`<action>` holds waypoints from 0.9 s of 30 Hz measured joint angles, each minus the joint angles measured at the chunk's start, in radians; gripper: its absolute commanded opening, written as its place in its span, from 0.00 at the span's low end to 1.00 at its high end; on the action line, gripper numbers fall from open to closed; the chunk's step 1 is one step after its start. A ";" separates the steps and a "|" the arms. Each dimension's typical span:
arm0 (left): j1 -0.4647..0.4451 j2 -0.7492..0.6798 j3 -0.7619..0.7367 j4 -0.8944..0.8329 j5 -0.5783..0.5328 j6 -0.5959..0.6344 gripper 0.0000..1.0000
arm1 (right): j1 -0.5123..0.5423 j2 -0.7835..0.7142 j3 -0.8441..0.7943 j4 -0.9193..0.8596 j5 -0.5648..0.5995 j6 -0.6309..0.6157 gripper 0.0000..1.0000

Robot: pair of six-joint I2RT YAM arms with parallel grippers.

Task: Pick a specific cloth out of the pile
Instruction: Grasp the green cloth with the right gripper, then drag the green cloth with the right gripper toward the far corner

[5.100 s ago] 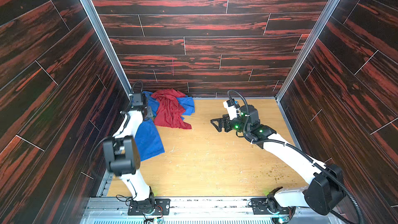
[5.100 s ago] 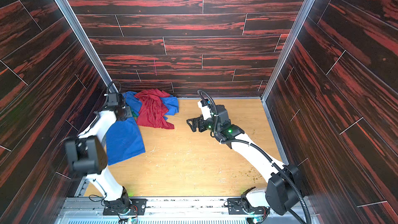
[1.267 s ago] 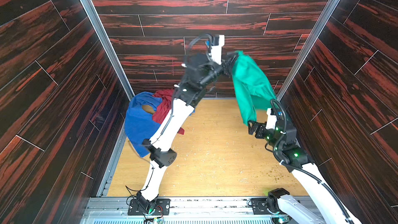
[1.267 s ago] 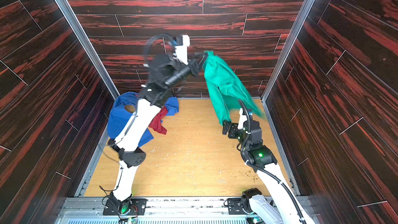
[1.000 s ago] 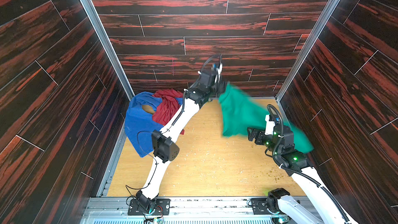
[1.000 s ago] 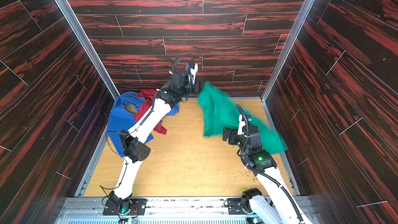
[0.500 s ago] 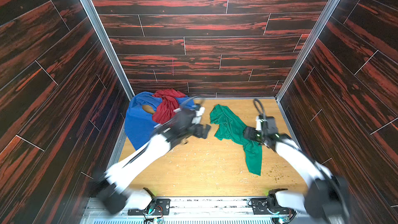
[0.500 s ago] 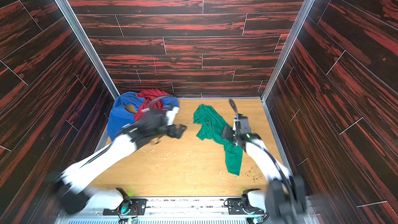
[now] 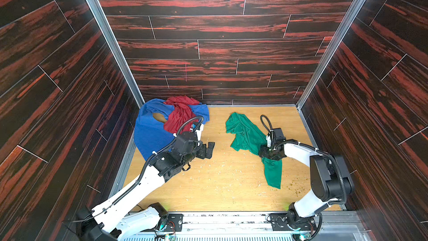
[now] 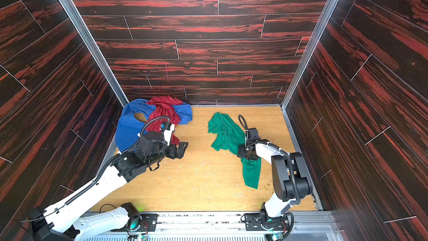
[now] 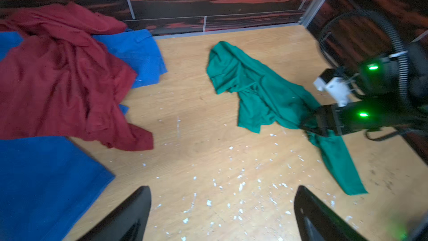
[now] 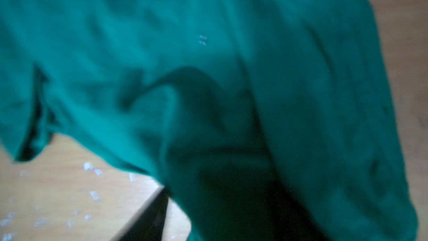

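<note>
On light wooden table (image 9: 220, 181), right of centre, well apart from pile (image 9: 162, 124) of large royal-blue cloth (image 9: 148, 135) and thin dark red cloth (image 9: 180, 114) in far left corner: plain emerald-green soft cloth (image 9: 245, 135), crumpled flat. Long axis diagonal, bunched wide end toward back wall, narrow tail toward near right. At its middle, right gripper (image 9: 264, 154), fabric between its jaws. Just beside pile, left gripper (image 9: 210, 150), jaws wide, empty.
</note>
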 measured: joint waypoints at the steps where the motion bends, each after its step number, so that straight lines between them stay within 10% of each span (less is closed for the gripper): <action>1: 0.000 0.011 0.002 0.008 -0.009 -0.002 0.99 | 0.000 0.004 0.001 -0.002 -0.010 -0.005 0.05; 11: 0.000 0.018 -0.001 0.078 -0.052 -0.045 0.99 | 0.000 -0.074 0.113 -0.080 -0.063 -0.077 0.00; 27: 0.000 0.017 -0.008 0.126 -0.073 -0.052 0.99 | -0.038 -0.210 0.861 -0.431 0.130 -0.165 0.00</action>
